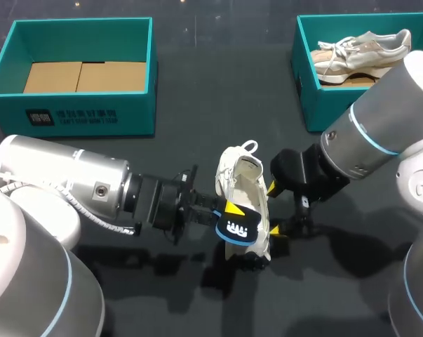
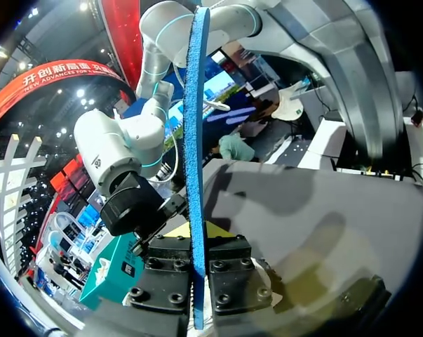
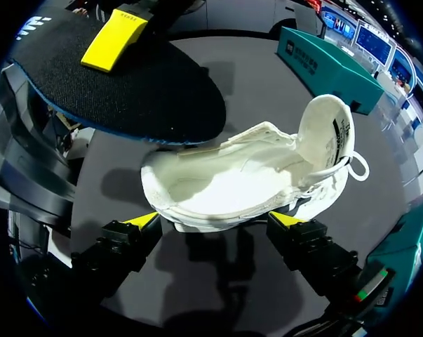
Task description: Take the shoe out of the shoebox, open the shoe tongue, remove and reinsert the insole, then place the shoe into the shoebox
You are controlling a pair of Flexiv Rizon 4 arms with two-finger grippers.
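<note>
**Materials and surface finish**

Found a white upper on the shoe [image 3: 246, 182], smooth and leather-like with a faint sheen, paler and softer inside. Recorded a black cloth top on the insole [image 3: 120, 77], finely grained and matt, with a coarse blue foam edge. Noted black matt metal blocks with recessed screws on the left claw [image 2: 197, 263]. Saw the same black bodies on the right claw [image 3: 215, 223], with smooth yellow plastic tips. Logged the desk [image 1: 197, 105] as dark grey and matt. Marked the shoebox [image 1: 78, 112] as matt teal card with a bare brown cardboard floor. Rated the left arm [image 1: 64, 182] shell as silver-white, smooth and satin.
</note>
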